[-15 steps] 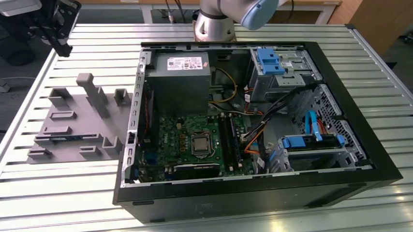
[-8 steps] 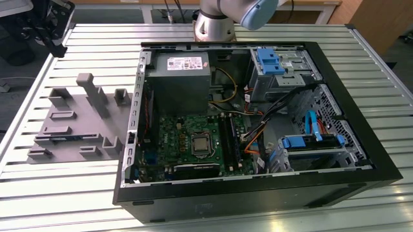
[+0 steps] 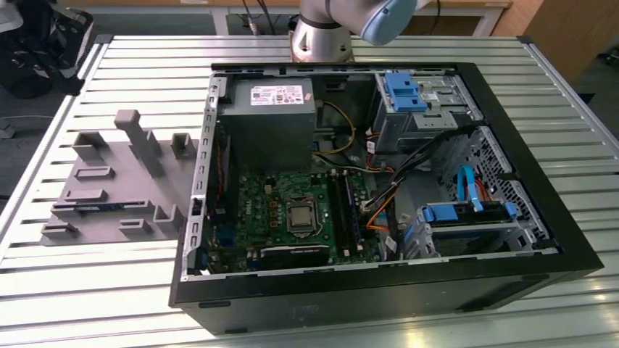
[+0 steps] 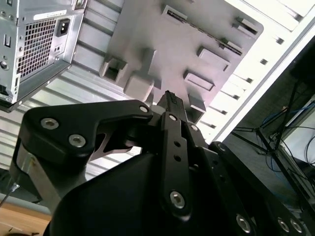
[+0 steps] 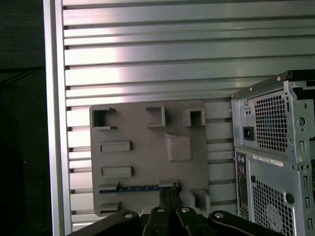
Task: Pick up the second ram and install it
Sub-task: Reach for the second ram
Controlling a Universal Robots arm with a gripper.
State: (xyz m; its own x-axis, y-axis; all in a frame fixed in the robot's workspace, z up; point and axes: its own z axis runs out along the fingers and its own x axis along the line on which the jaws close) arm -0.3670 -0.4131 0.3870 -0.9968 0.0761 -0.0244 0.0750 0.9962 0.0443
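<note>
The second ram (image 5: 133,188) is a thin dark stick with blue marks. It stands on edge in a slot of the grey holder tray (image 5: 142,157). In the exterior view the ram (image 3: 92,207) sits in the tray (image 3: 126,174) on the exterior view's left of the open computer case (image 3: 541,239). My gripper (image 5: 171,189) hangs well above the tray. Its fingertips are pressed together with nothing between them, and they are off to one side of the ram. The second wrist view shows the gripper (image 4: 170,97) above the tray (image 4: 162,39). The motherboard (image 3: 290,210) with its long black slots (image 3: 343,210) lies inside the case.
The arm's base (image 3: 324,36) stands behind the case. Inside the case are a power supply (image 3: 266,123), blue drive caddies (image 3: 464,214) and loose cables. The slatted metal table (image 5: 147,49) ends at an edge rail (image 5: 56,123) beside the tray. A dark bag (image 3: 39,51) sits off the table.
</note>
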